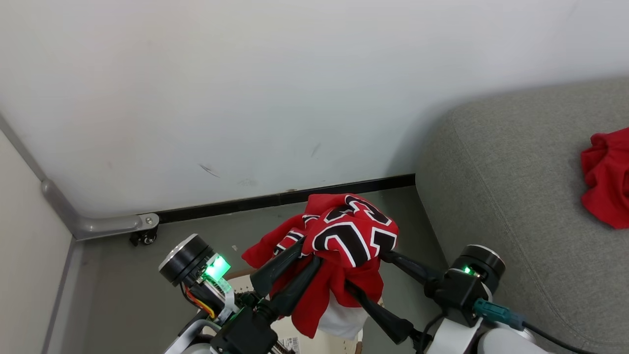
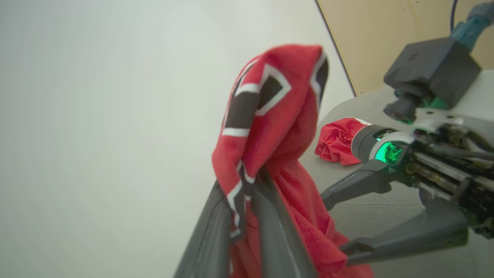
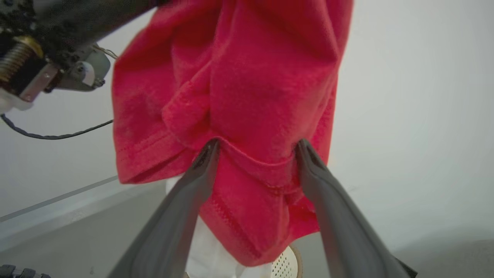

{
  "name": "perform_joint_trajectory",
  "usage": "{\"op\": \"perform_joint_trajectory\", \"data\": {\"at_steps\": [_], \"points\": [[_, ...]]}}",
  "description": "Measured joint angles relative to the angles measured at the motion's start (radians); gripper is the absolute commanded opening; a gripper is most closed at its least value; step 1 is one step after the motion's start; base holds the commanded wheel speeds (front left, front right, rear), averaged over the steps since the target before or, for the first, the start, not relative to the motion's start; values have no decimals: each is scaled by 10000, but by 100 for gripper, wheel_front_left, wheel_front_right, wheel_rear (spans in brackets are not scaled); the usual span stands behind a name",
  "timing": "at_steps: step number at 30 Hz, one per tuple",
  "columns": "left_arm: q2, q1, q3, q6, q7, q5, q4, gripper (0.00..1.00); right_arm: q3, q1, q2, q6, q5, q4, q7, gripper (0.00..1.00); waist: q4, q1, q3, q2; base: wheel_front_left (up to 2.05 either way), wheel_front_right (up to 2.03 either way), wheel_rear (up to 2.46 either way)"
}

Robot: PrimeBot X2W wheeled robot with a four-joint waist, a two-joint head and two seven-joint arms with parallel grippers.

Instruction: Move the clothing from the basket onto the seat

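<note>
Cloth is bunching in my left jaws, which are pinched together on a fold of the red jersey [image 1: 351, 231]. The lettered part is draping over their tips and the rest is hanging below them. Underneath those jaws the basket [image 3: 287, 264] is sitting, and white cloth [image 1: 341, 319] is dangling under the red hem. I cannot tell whether it is part of the jersey or a separate piece riding along.

Just to the right, my right jaws are standing wide apart, straddling the hanging lower half of the jersey. The fabric is lying between them and brushing both inner faces, but they are not gripping it. Beyond my right jaws the seat [image 1: 516, 196] is waiting, with one red garment [image 1: 607, 177] already lying on it, well apart from both pairs of jaws.

I am judging the step in hand to be the carry across to the seat. To do it well, I am thinking of closing the right jaws on the lower hem first, so nothing trails against the basket. Then I am lifting until the white cloth is hanging free before swinging right. I am planning to release only once the bundle is resting on the seat beside the other garment, away from its rounded edge, where soft fabric could slide off.
</note>
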Motion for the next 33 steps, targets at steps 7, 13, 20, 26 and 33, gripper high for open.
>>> {"op": "perform_joint_trajectory", "data": {"at_steps": [7,13,20,26,33], "points": [[8,0,-207,-174,0,-4,6,0,278,-278,6,0,59,50,-2,100,-24,0,-20,0,0,0,0],[-4,0,-328,-176,0,-4,10,0,709,-446,27,0,38,209,-6,100,-16,0,-40,0,0,0,0],[-21,0,-464,-265,0,-8,42,0,1398,-686,326,0,42,301,-15,100,60,0,-70,0,0,0,0],[-21,0,-489,-267,0,-21,71,0,1471,-694,579,0,161,278,-15,100,144,0,-108,0,0,0,0],[-13,-1,-489,-293,-2,-21,71,0,742,-669,1097,0,527,48,-15,100,206,0,-87,0,0,0,0]]}}
